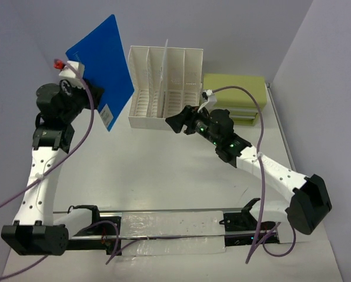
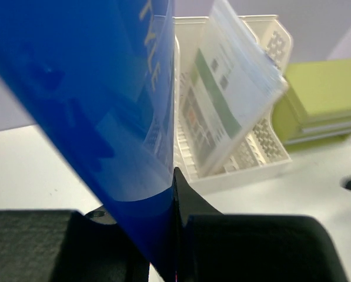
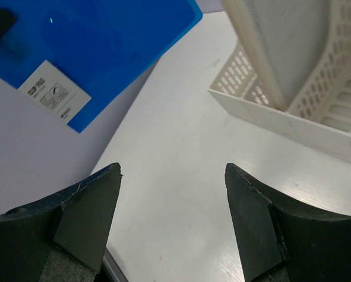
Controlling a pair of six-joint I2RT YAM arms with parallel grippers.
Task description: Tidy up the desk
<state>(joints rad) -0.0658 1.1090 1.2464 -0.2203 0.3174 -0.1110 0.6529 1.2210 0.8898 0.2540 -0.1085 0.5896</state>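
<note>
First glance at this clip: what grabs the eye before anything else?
The big blue folder stands out most, held up off the desk at far left, pinched in the left gripper. Beside it at the back stands the white file rack with a printed sheet leaning in one slot, and the green drawer box is on its right. The right gripper hangs open and empty before the rack.

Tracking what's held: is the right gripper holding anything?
No, the right gripper has its jaws wide apart, with only bare desk showing between them.
</note>
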